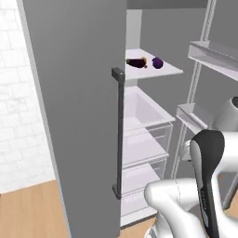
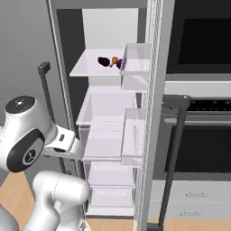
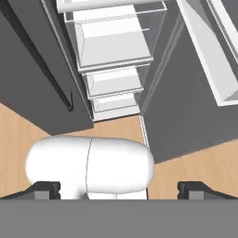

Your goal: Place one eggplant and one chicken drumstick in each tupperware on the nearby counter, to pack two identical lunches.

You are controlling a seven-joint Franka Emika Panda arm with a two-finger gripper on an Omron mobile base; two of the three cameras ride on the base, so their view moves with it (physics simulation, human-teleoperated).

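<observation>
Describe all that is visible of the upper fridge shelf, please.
The upper fridge shelf is a flat, pale, thin slab, level, set high inside the open fridge. On it lie a dark eggplant, a brownish drumstick and a rounder purple eggplant, close together near its middle. Clear drawers sit below it. Nothing else touches it.

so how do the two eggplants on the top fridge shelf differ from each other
The dark eggplant is long and lies on its side beside an orange-tan drumstick; the purple eggplant is short and rounded. The long piece is dark brown to black, the rounded one clearly purple. In the left base view the long piece lies nearer the door handle, the rounded one further right. Both rest close together on the same white shelf.
</observation>
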